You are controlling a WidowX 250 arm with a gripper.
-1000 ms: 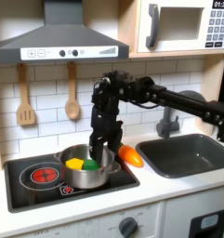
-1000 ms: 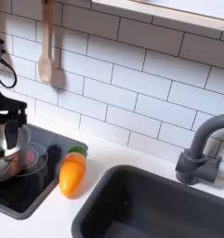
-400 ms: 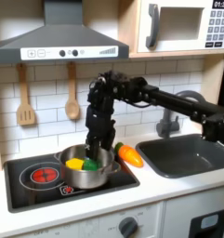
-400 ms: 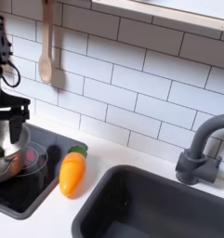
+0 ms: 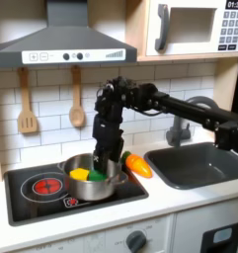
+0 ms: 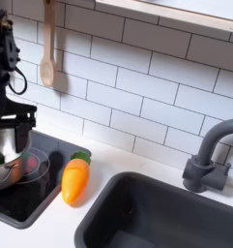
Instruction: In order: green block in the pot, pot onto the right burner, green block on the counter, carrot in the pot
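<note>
The gripper (image 5: pixel 103 158) hangs over the pot (image 5: pixel 92 178), fingers apart as far as I can make out and holding nothing. Just below it the green block (image 5: pixel 96 175) lies inside the pot beside a yellow chunk (image 5: pixel 80 174). The carrot (image 6: pixel 75 180) lies off to the gripper's side on the first exterior view's right, at the cooktop's (image 5: pixel 41 198) edge.

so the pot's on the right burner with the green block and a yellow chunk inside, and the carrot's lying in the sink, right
Not quite: the carrot isn't in the sink. In the first exterior view it lies at the cooktop's edge, between the pot and the sink. The rest holds: the green block and the yellow chunk sit in the pot.
</note>
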